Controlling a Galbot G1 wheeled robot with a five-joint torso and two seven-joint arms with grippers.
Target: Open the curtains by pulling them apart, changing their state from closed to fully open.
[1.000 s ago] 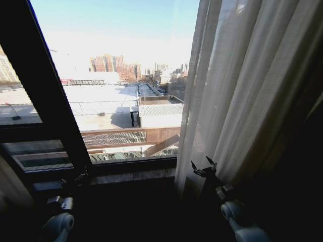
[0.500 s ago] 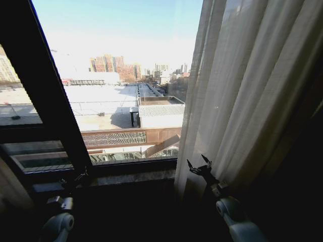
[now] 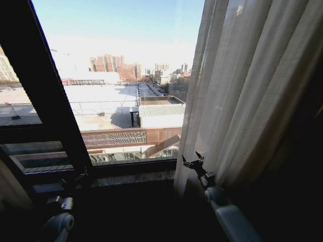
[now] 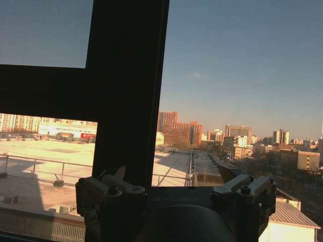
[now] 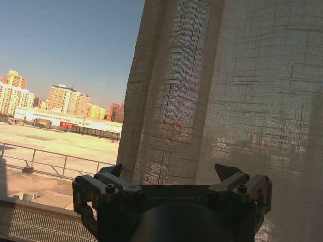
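Note:
The sheer cream curtain hangs bunched in vertical folds over the right side of the window; its loose weave shows close ahead in the right wrist view. My right gripper is open beside the curtain's inner edge, low near the sill. In the right wrist view the right gripper holds nothing, its fingers wide apart in front of the fabric. My left gripper sits low at the left by the sill. The left wrist view shows the left gripper open and facing the window frame.
A thick dark window frame post slants across the left, and a stone sill runs along the bottom. A pale strip of fabric shows at the lower left edge. Dark drapery fills the far right.
My right gripper has moved left and a little down, closer to the curtain's inner edge. The left arm has stayed where it was.

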